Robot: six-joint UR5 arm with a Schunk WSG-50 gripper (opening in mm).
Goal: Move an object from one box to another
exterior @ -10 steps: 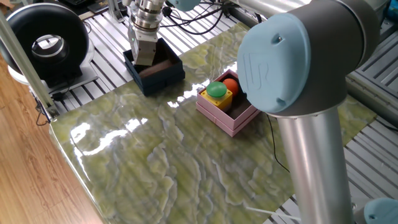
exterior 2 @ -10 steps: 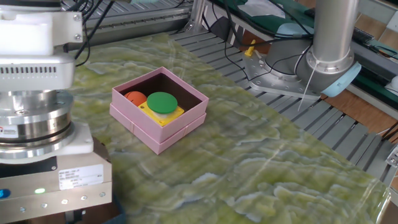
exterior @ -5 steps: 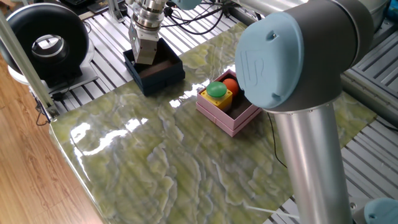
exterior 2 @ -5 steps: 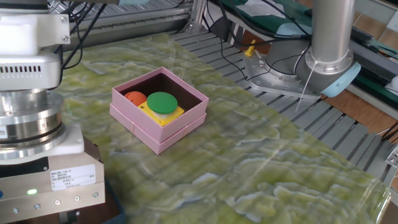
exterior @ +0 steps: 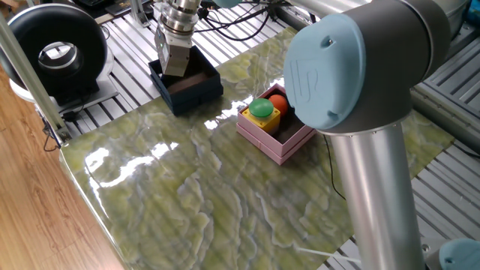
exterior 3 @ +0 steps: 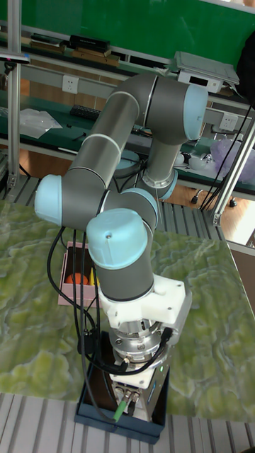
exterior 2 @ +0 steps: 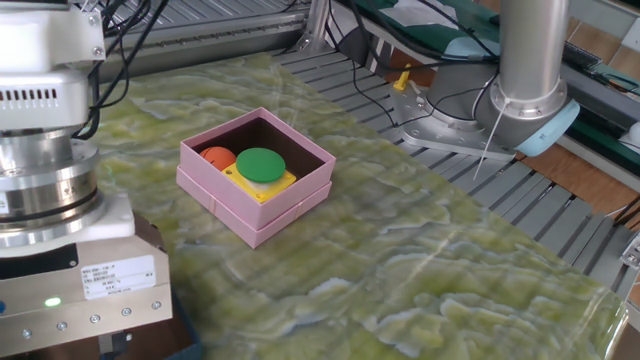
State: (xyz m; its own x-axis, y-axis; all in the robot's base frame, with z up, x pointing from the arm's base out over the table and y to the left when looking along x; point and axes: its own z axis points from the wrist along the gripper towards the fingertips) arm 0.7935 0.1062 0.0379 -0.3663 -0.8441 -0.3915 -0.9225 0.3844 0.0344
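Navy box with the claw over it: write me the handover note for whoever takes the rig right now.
Claw: down in the navy box; open or shut, and whether it holds anything, cannot be told.
Pink box: beside it on the green mat, holding an orange ball and a yellow block with a green button.
Done: claw positioned at the navy box.
Left: confirm a grasp, lift, carry to the pink box, release.

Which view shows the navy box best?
One fixed view: the navy box shows nearly whole, brown floor visible, with the gripper reaching into it. The tall view shows much of it too, around the gripper. The other fixed view shows barely a dark sliver beside the wrist.
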